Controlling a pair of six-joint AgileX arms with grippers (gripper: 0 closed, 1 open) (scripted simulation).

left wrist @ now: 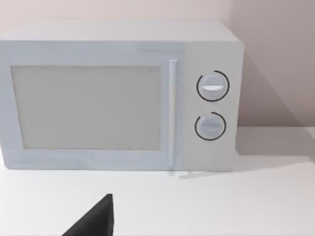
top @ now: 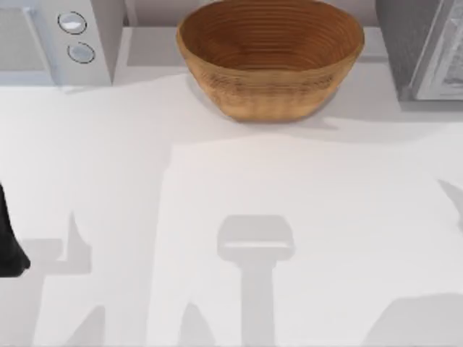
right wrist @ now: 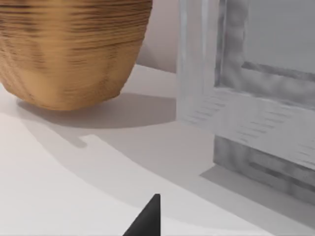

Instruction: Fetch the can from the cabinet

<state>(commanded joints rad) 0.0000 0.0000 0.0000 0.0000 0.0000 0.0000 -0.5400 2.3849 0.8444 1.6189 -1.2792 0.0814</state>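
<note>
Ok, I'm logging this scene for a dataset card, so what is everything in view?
microwave: one, pale grey-white, two round dials, door shut, back left of the table.
basket: one, brown wicker, back middle of the table.
cabinet: one, grey, framed door, back right corner.
table: one, white, under all of these.
left arm: dark, at the table's left edge; a fingertip pokes into the left wrist view.
right gripper: a dark fingertip pokes into the right wrist view, near the cabinet.
</note>
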